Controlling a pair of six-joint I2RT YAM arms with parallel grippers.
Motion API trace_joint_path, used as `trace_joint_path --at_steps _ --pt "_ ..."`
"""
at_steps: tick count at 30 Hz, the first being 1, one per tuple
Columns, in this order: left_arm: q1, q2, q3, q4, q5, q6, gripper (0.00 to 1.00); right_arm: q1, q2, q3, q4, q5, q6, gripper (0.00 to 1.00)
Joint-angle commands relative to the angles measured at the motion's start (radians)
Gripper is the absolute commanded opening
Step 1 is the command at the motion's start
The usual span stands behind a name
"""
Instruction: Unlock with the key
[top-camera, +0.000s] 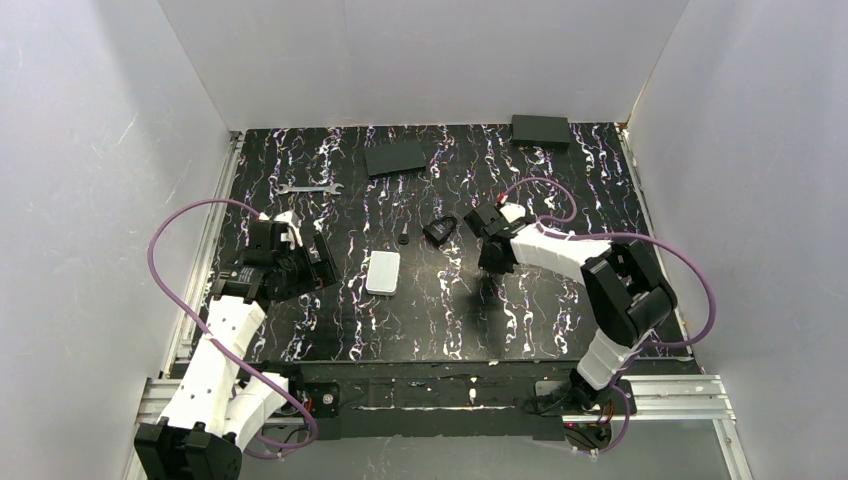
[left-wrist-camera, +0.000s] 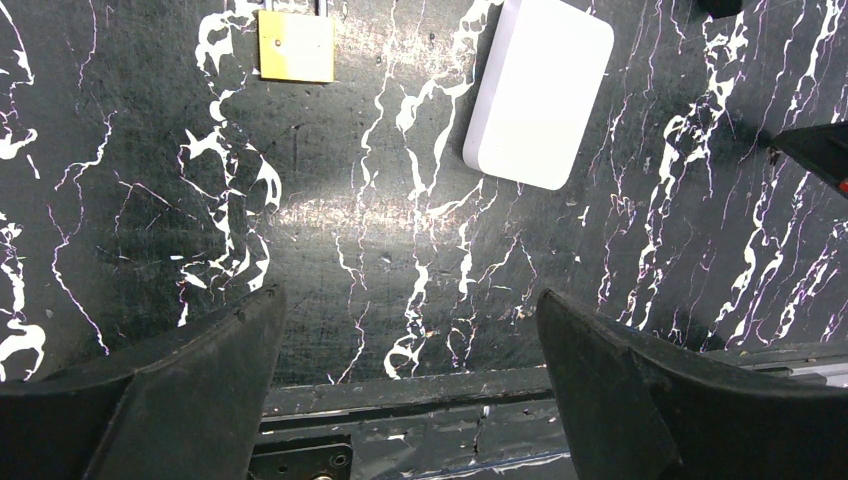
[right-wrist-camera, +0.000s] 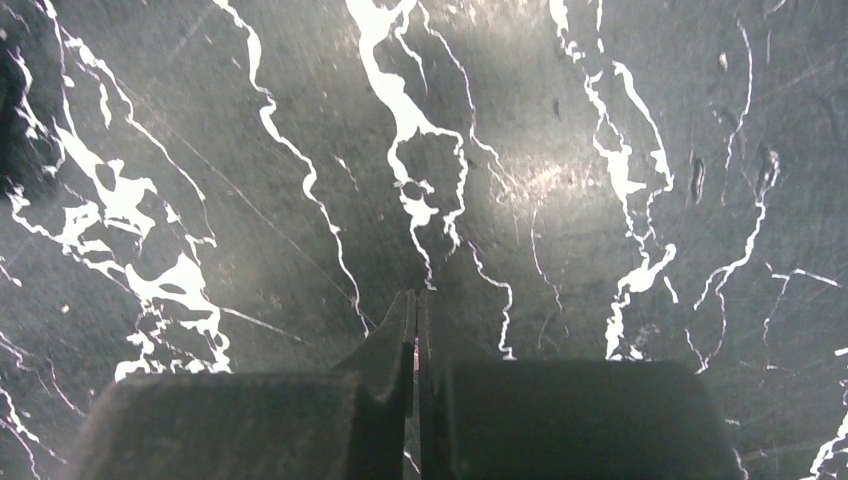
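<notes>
Right gripper (right-wrist-camera: 416, 300): fingers pressed together, nothing visible between, over bare marbled table (top-camera: 300, 340) right of centre. Left gripper (left-wrist-camera: 410, 310): spread wide, empty, at left. Key (top-camera: 403, 240) – tiny dark piece mid-frame, just left of padlock (top-camera: 440, 229), above white box (top-camera: 383, 272), clear of both grippers.

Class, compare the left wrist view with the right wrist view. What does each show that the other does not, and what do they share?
Only the left wrist view shows a white rounded block, a yellow square item at the top edge, and the left gripper with its fingers wide apart. Only the right wrist view shows the right gripper up close, its fingers pressed shut. Both show the black tabletop with its white marble veining.
</notes>
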Motion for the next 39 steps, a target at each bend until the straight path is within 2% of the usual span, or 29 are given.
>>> trace_joint_path --at_steps 1,9,14,17,19,26,32,39 --pt "-0.003 -0.024 0.013 -0.014 0.037 0.002 0.94 -0.003 -0.082 -0.032 0.007 -0.046 0.005 0.01" --pt "-0.018 -0.069 -0.027 0.087 0.272 -0.028 0.9 -0.003 -0.232 -0.084 0.053 -0.102 0.099 0.01" --pt "-0.099 -0.058 -0.065 0.219 0.362 -0.166 0.84 -0.003 -0.34 -0.124 0.06 -0.113 0.231 0.01" --pt "-0.195 -0.052 -0.075 0.324 0.326 -0.24 0.82 0.009 -0.402 -0.148 0.088 -0.126 0.324 0.01" --pt "-0.248 -0.034 -0.08 0.396 0.299 -0.292 0.75 0.026 -0.432 -0.156 0.113 -0.133 0.376 0.01" --pt "-0.41 0.067 -0.079 0.633 0.203 -0.416 0.69 0.096 -0.475 -0.123 0.123 -0.108 0.482 0.01" --pt "-0.549 0.154 -0.057 0.777 0.069 -0.426 0.59 0.143 -0.489 -0.085 0.11 -0.066 0.503 0.01" --pt "-0.668 0.22 -0.027 0.841 -0.075 -0.355 0.57 0.161 -0.546 -0.085 0.098 -0.043 0.566 0.01"
